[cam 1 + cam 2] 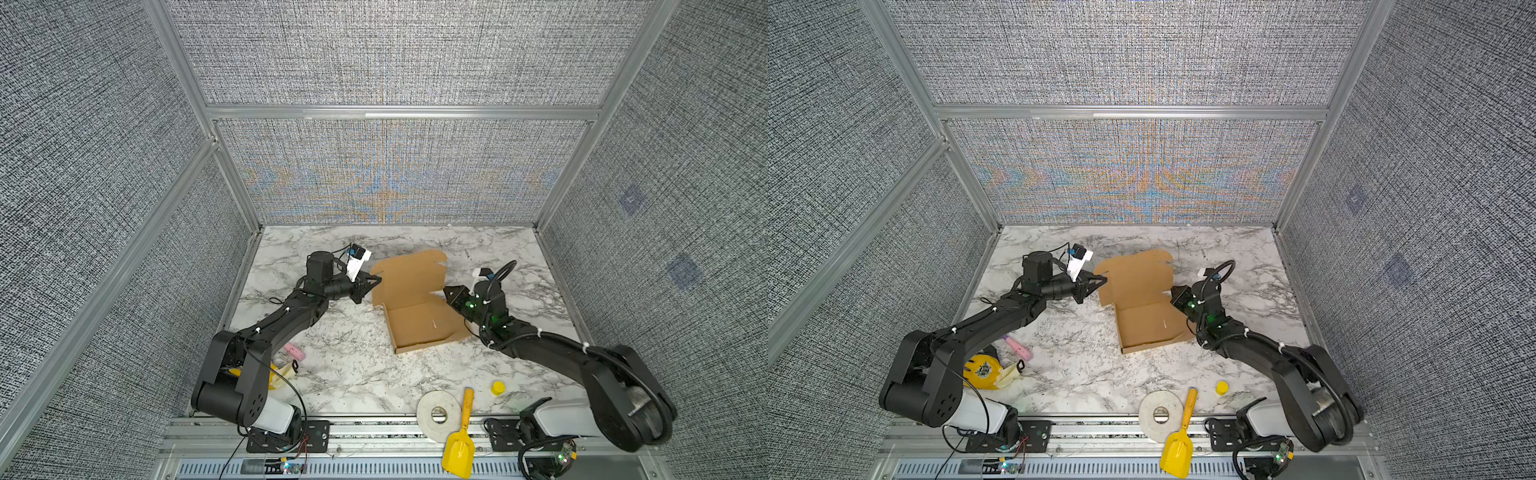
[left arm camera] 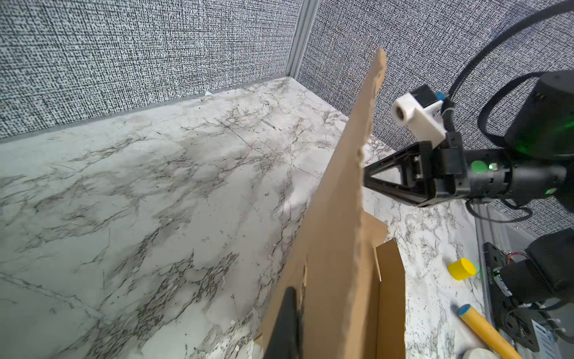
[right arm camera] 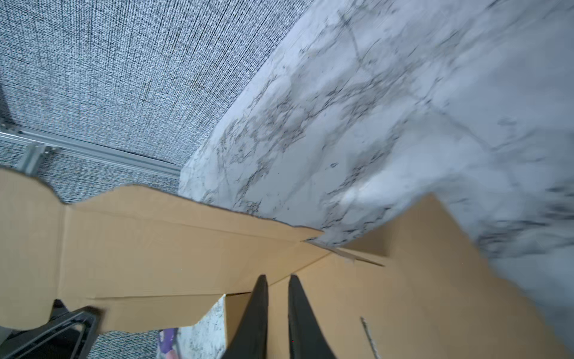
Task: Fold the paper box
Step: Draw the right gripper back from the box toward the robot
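1. Marble-patterned tabletop [image 1: 353, 374], closed in by grey woven panels in metal framing.
2. One paper box [image 1: 419, 322], brown cardboard, mid-table between the two arms. Shallow tray with near and left walls raised. One lid [image 1: 409, 276] tilted up behind it toward the back panel.
3. One left claw [image 1: 374, 281], pressed together on the lid's left edge and pinching the cardboard. One finger [image 2: 287, 317] lying flat against the sheet in the left wrist view.
4. One right claw [image 3: 277, 276], fingers parted by a narrow gap with nothing seen between them. Poised at the tray's right side, close to the lid hinge.
5. Step in hand, as judged: forming the right side wall with the lid held up out of the way. Right wall lower and slanted, apparently not yet locked.
6. Next move, as judged: calls for pushing the right flap upright and tucking it into the tray, lid kept steady. Lid closing only afterwards.
7. Loose items toward the front edge, well apart from the box:
   - one white tape roll [image 1: 439, 415]
   - one yellow scoop [image 1: 458, 451]
   - one yellow cap [image 1: 498, 387]
   - one pink stick [image 1: 296, 352]
   - one yellow pouch [image 1: 984, 370], partly hidden by the left arm
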Controlling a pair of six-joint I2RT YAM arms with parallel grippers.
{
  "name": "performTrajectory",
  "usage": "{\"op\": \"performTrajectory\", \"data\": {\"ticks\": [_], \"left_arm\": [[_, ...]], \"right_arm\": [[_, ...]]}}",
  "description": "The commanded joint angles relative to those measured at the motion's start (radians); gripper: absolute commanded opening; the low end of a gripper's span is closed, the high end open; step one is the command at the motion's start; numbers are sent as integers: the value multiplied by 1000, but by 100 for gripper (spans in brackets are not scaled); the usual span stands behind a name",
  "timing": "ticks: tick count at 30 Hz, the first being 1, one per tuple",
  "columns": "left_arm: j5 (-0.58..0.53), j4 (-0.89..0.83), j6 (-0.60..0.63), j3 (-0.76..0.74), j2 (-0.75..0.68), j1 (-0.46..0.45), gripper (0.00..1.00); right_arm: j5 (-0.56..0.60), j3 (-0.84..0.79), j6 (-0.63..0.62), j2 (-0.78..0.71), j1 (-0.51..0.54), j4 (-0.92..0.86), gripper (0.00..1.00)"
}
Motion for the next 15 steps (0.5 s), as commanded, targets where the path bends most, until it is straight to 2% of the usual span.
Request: {"op": "performTrajectory", "data": {"ticks": [1, 6, 9, 13, 15], "left_arm": [[18, -1, 30, 3, -3, 5, 0], [19, -18, 35, 11, -8, 5, 0], [20, -7, 35, 6, 1, 6, 0], [36, -9, 26, 14, 5, 7, 0], [38, 1, 27, 9, 9, 6, 0]], "right_arm": [[30, -18, -123, -97, -41, -321, 21], [20, -71, -116, -262, -68, -517, 23], [1, -112, -83, -325, -55, -591, 15], [-31, -205, -27, -354, -28, -524, 1], [-45, -222, -25, -339, -22, -461, 0]]}}
